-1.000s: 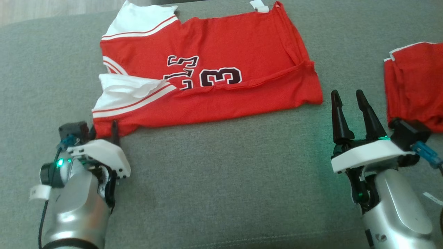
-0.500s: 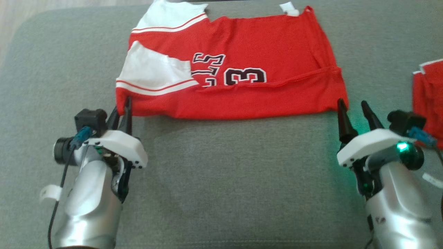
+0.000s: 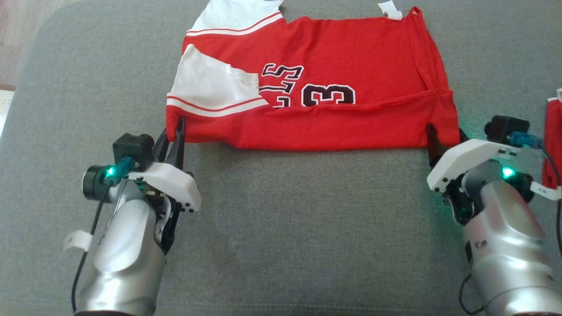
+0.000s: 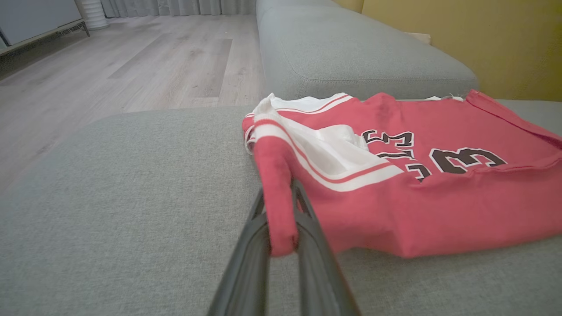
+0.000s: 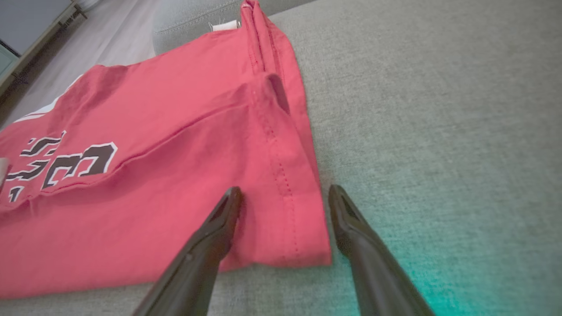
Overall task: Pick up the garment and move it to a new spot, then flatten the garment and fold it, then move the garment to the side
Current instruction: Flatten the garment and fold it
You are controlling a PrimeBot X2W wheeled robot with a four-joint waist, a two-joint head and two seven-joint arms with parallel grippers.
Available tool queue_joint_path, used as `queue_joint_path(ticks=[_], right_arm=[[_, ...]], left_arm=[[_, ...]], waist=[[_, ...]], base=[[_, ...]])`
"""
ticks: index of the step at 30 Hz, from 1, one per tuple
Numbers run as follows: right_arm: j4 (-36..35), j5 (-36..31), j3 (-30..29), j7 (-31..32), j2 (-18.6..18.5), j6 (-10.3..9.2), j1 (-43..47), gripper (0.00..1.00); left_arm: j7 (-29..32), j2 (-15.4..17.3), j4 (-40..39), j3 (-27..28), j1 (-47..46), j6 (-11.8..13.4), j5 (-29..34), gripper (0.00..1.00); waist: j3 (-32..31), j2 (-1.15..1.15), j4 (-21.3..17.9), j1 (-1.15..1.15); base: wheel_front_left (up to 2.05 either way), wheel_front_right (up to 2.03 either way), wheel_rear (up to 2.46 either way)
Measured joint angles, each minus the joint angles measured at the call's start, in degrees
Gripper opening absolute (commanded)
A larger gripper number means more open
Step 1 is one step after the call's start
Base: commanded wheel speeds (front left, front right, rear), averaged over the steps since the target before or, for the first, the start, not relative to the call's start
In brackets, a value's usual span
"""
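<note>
On the grey sofa cushion [image 3: 281,228] before me, the red jersey [image 3: 333,57] lies spread out, sleeves toward my left and hem toward my right. A near band of fabric is folded up over the lower part of the dark print.

My left gripper [image 3: 178,131] is clamped on the jersey's near left corner. The head view shows only the fingers meeting the cloth edge. The left wrist view shows the grip itself: a strip of red fabric is pinched between the two fingers and pokes out below them. That view also shows a wooden floor [image 4: 131,66], a yellow wall [image 4: 505,39] and a second cushion [image 4: 360,57] beyond the jersey.

My right gripper [image 3: 445,136] has its jaws spread wide and holds nothing. The right wrist view shows it straddling the near right corner – one fingertip over the cloth, the other over bare cushion just beside the stitched hem.

The head view alone adds another red garment [image 3: 551,145] at the right edge, beside my right wrist.

Count:
- jerseys being worked – one
- white sleeves on it – two
- white tags [image 3: 390,8] at its far hem – one
- other red garments – one
- grippers – two
</note>
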Motion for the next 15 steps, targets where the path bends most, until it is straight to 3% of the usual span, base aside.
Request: queue_joint_path(ticks=[1, 2, 3, 4, 15], right_arm=[[0.91, -0.27, 0.23, 0.07, 0.0, 0.0, -0.57, 1.0], [1.57, -0.69, 0.4, 0.07, -0.01, 0.0, -0.93, 0.44], [2.1, -1.26, 0.71, 0.03, -0.02, 0.0, -1.14, 0.09], [2.59, -1.86, 1.01, -0.07, -0.04, 0.0, -1.25, 0.0], [5.69, -5.19, 2.82, -5.67, -0.59, 0.0, 0.0, 0.0]], left_arm=[[0.0, -0.03, 0.0, -0.13, 0.01, 0.0, 0.0, 0.0], [0.0, -0.05, 0.0, -0.21, 0.01, 0.0, 0.0, 0.0], [0.0, -0.09, 0.02, -0.22, 0.01, 0.0, -0.01, 0.0], [0.0, -0.1, 0.07, -0.21, 0.01, 0.0, -0.01, 0.0], [0.01, 0.11, 2.8, 0.37, 3.64, -0.67, -0.66, 0.0]], waist=[[-0.08, 0.0, 0.01, 0.0], [-0.17, 0.0, 0.0, 0.0], [-0.28, 0.0, -0.03, 0.0], [-0.44, 0.0, -0.06, 0.0], [-5.02, 0.0, -1.41, 0.0]], base=[[0.0, 0.0, 0.0], [0.0, 0.0, 0.0], [0.0, 0.0, 0.0], [0.0, 0.0, 0.0], [0.0, 0.0, 0.0]])
